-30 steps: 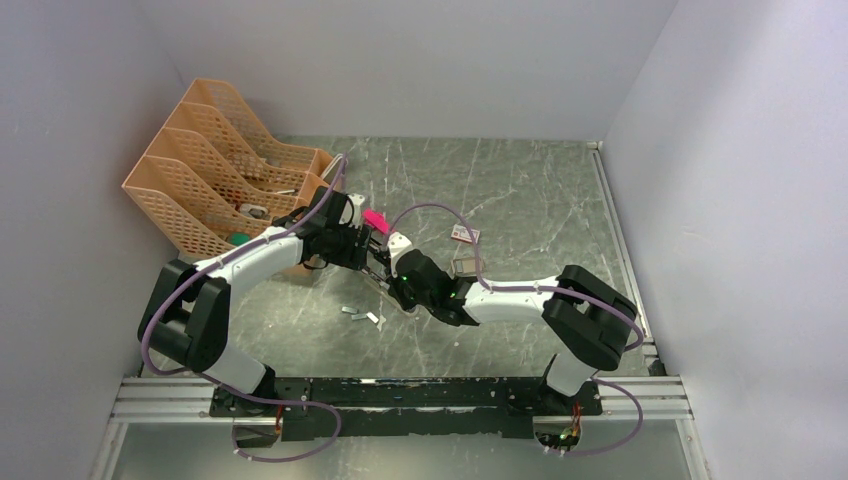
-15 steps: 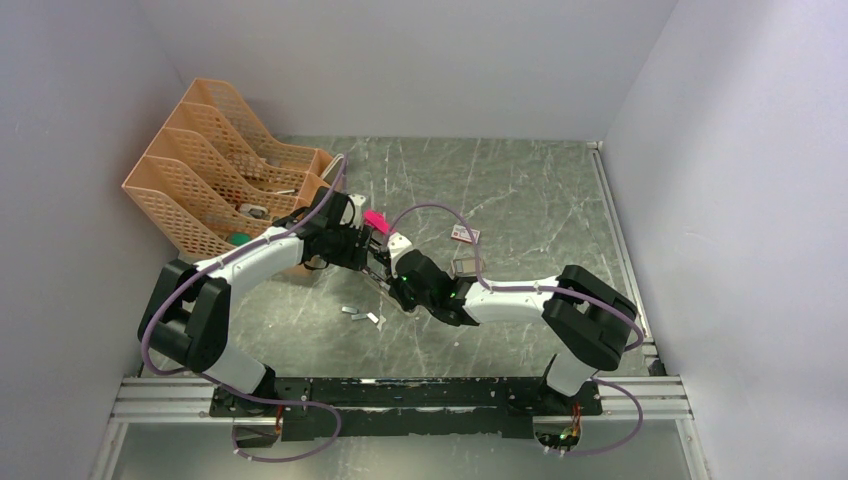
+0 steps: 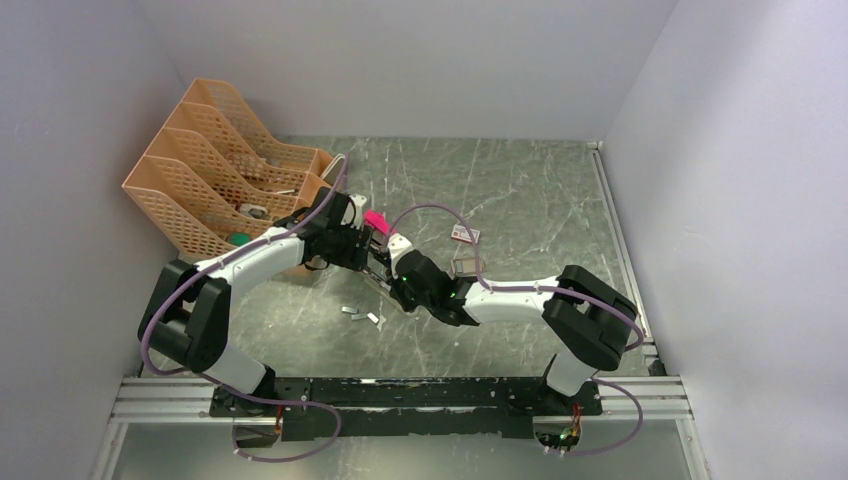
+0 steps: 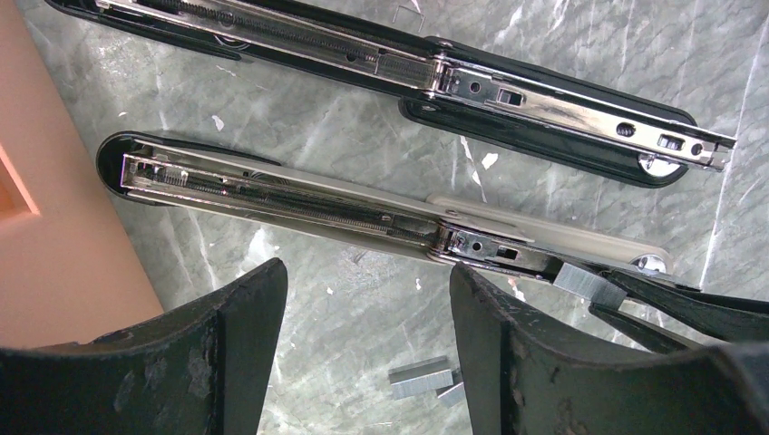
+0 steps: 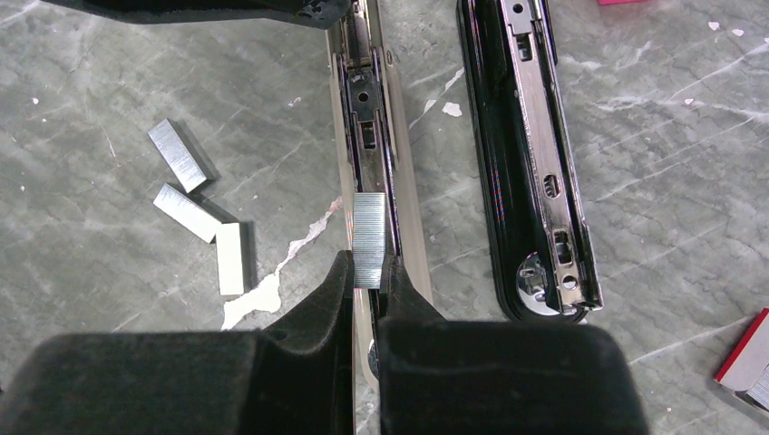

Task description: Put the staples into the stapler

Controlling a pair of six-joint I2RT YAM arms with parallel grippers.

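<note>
A: Two staplers on the table (image 3: 520,190), both flipped open flat, side by side, not touching. Which one's at the staples?

B: The pale-based stapler (image 4: 299,204), w/ black cap and silver rail facing up. The black stapler (image 4: 544,91) lies just beyond it in the L wrist view, nothing on it.

A: R gripper?

B: R gripper (image 5: 367,265) is pinched tight on one staple strip (image 5: 369,227). The strip is held lengthwise right over the pale one's rail, on the base half, away from the hinge. Its far end is on or just above the channel. Can't tell if it's seated.

A: And the L gripper?

B: L gripper (image 4: 367,285) has jaws wide apart, nothing btw them. It sits on the near side of the pale stapler, approx level w/ the hinge. Can't tell if its fingers (image 4: 227,344) touch anything.

A: Spare staples?

B: Three loose strips (image 5: 186,213) lie close together on the marble beside the pale stapler, on the side away from the black one. A white-and-red box (image 5: 748,358) shows at the frame edge, past the black stapler.

A: Anything else?

B: A pink piece (image 3: 375,220) just behind the grippers, and orange file trays (image 3: 200,170) at far left.
</note>
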